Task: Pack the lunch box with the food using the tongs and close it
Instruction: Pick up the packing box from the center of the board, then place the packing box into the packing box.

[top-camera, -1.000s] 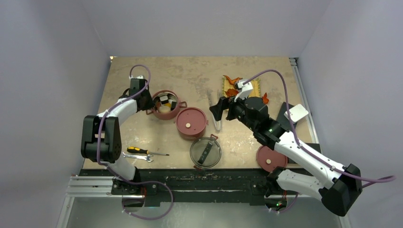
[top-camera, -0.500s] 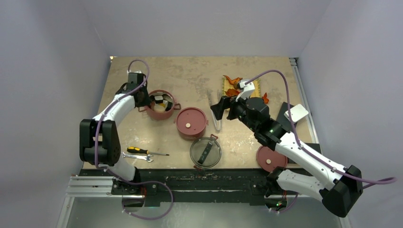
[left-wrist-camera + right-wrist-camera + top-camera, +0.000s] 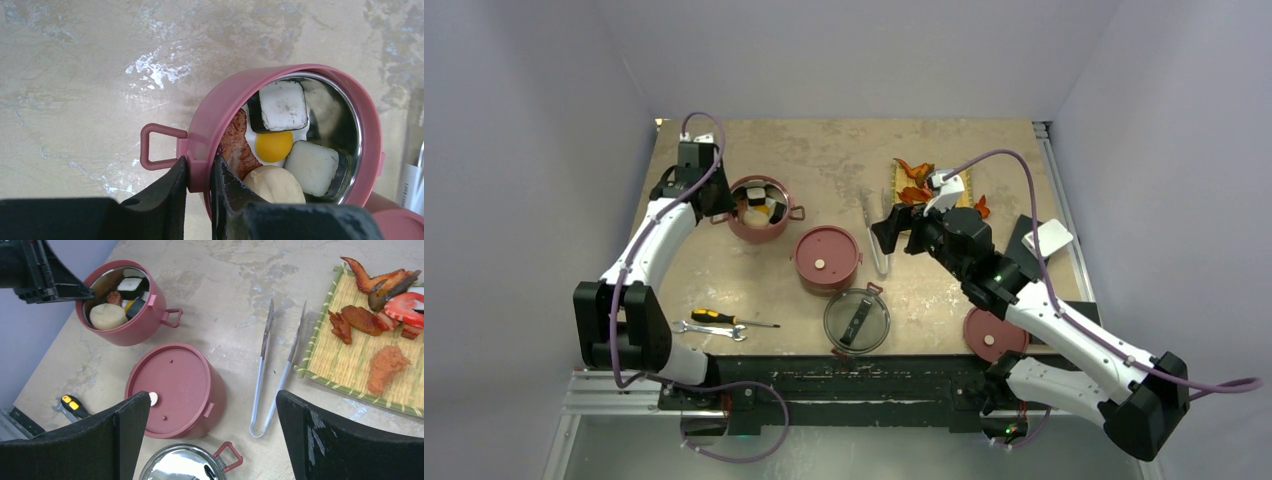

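The lunch box is in pieces. My left gripper is shut on the near rim of its open bowl, beside a side handle. That bowl holds food: a fried egg, a beige bun, white cubes and a brown chunk. The second bowl stands covered by a red disc lid. The clear top lid lies near the front edge. The tongs lie flat left of the mat, untouched. More food rests on the mat. My right gripper hangs open above the covered bowl and tongs.
The yellow woven mat lies at the back right. A spare red disc lid sits at the front right under the right arm. A screwdriver and small wrench lie at the front left. A white block rests at the right edge.
My left arm has lifted the open bowl, with little shift sideways. The right gripper has hardly moved.
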### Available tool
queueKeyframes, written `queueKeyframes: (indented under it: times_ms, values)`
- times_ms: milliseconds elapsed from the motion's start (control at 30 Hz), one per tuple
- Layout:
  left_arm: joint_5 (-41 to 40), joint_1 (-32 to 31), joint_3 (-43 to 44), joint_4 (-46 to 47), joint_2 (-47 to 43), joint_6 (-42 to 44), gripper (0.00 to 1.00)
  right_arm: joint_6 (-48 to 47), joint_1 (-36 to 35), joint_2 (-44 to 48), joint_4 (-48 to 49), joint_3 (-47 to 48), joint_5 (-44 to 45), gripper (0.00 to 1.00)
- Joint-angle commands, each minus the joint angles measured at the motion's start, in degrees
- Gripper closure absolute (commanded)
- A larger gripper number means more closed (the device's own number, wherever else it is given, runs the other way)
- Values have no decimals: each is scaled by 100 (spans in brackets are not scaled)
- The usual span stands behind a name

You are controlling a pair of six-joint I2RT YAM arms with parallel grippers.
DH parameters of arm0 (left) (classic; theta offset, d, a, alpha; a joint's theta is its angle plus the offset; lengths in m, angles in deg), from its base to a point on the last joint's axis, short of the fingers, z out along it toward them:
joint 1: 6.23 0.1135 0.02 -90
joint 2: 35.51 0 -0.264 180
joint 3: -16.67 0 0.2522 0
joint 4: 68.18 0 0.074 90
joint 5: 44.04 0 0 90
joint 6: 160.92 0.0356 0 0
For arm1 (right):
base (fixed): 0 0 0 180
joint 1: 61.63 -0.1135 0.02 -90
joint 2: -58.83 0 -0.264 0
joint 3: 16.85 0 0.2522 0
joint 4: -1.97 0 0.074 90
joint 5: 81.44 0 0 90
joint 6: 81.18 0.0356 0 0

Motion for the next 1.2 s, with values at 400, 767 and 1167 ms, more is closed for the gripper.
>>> queueKeyframes:
  times_ms: [400,767,1167]
  values:
    - [875,-851,526,164,-1006,-867,100,52,6,245,-83,-5,470,1]
    - [472,-2076,-182,759,-1243,-1708,100,52,8,382,-82,-97,314,1]
    - [5,-2621,-1138,1069,-1794,-2172,100,373,7,163,4,-100,161,1]
